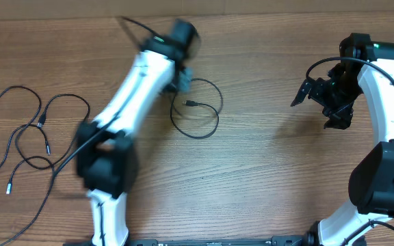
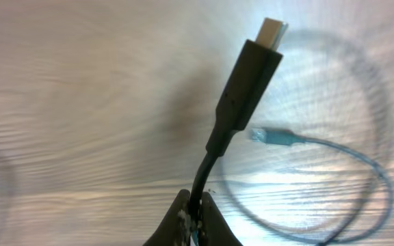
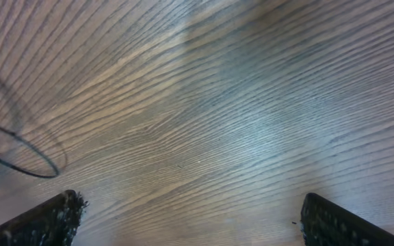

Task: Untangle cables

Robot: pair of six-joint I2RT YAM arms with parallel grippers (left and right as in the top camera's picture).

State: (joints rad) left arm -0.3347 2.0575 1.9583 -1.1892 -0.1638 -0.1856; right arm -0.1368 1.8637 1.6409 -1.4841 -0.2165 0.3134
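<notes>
One thin black cable lies in a loose loop at the table's middle, its far plug end inside the loop. My left gripper is shut on this cable's other end; in the left wrist view the black plug with its silver tip stands up from the closed jaws, and the loop lies on the wood below. Other black cables lie in loose crossing loops at the far left. My right gripper is open and empty above bare wood; an arc of the loop shows at its left.
Thicker black wires run along both arms. The wooden table's far edge meets a pale wall at the top of the overhead view. The left arm's body crosses the table between the two cable groups.
</notes>
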